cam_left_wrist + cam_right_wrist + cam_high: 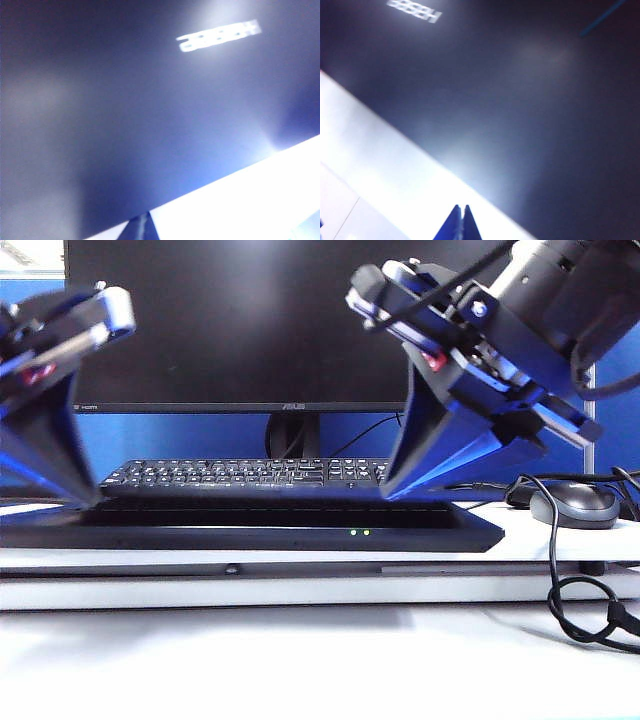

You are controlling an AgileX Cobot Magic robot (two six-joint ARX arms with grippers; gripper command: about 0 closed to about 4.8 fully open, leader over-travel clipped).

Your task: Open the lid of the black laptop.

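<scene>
The laptop (250,525) sits on the table's front edge (300,590), its lid (250,506) partly raised, two green LEDs facing the camera. Both wrist views show the lid's dark matte face with a blurred logo filling most of the frame.

Left gripper (85,498): fingers pressed together, holding nothing, tip down at the lid's left end, arm tilted steeply inward. In the left wrist view only one blue tip (142,227) shows at the lid's front edge.

Right gripper (390,490): fingers (461,225) closed tip to tip, empty, tip at the raised lid's front edge near its right end; cannot tell contact.

Risk: closed tips have no purchase on a smooth lid; they may slip off the edge, or shove the laptop back toward the keyboard (245,472) and monitor (235,325). Uneven lift from the two ends could twist the lid
</scene>
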